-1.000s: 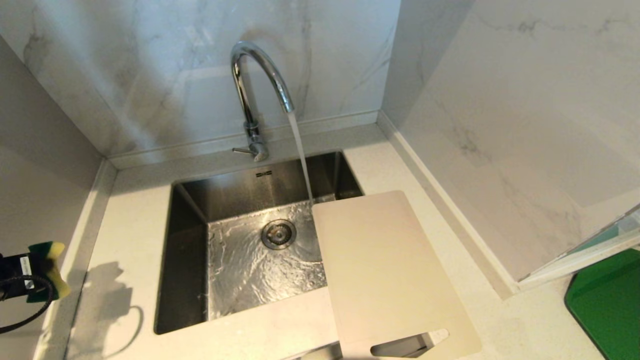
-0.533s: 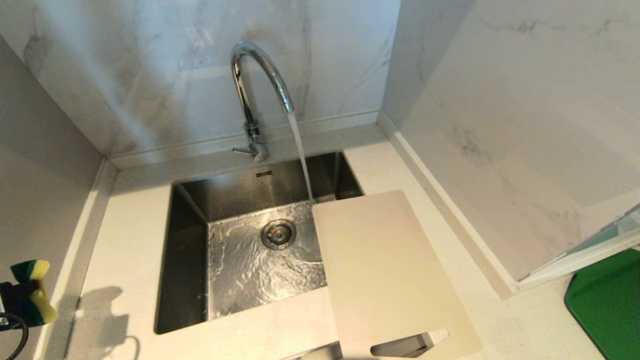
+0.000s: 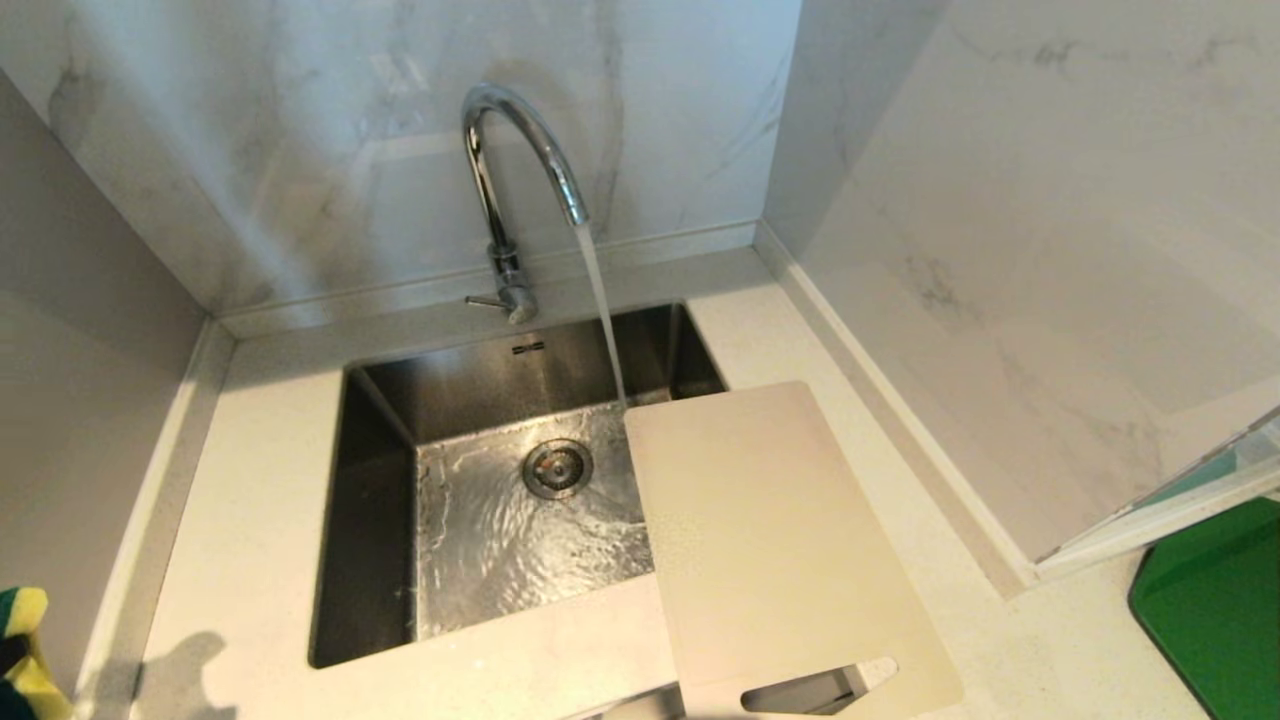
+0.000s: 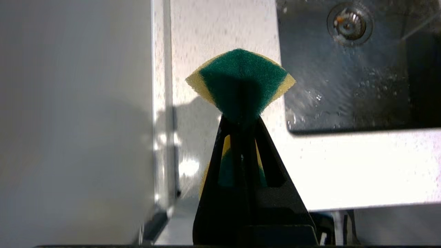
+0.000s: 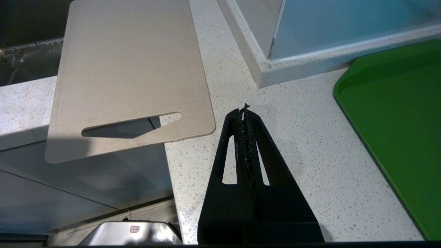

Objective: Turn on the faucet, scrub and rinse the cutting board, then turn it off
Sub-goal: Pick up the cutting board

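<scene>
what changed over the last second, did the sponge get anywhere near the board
No. The left end effector, shut on the sponge, drew back toward the near left corner of the head view, away from the cutting board; only a sliver of sponge shows there now. Nothing was taken or released. Water still runs from the faucet into the sink, and the board lies unmoved. The right end effector is shut, empty, above the counter.

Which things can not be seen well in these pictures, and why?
- Left gripper: outside the head view, where only the sponge shows, cut by the corner.
- Cutting board: the near handle end is cut by the head view's lower edge.
- Green mat: cropped in both views.
- Faucet: absent from both wrist views.
</scene>
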